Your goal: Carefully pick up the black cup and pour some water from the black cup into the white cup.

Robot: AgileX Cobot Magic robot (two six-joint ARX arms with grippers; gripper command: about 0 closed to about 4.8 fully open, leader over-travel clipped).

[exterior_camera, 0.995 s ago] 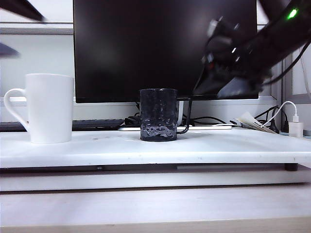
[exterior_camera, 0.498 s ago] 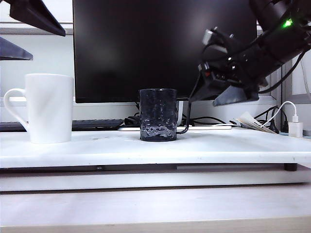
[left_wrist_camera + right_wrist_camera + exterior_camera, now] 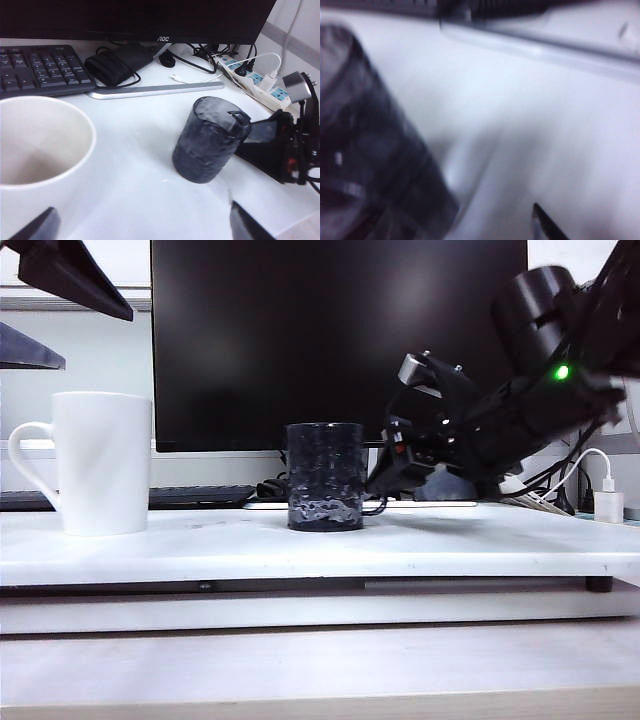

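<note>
White table (image 3: 480, 545): both grippers spread, right gripper (image 3: 385, 483) beside black cup (image 3: 325, 476), left gripper (image 3: 40, 315) high.

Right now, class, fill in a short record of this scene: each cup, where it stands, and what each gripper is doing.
black cup: upright at the middle of the white table, handle toward the right gripper
white cup: upright at the left, looks empty inside
left gripper: open, above the white cup, holding nothing
right gripper: open, low beside the black cup's handle, not gripping it
</note>
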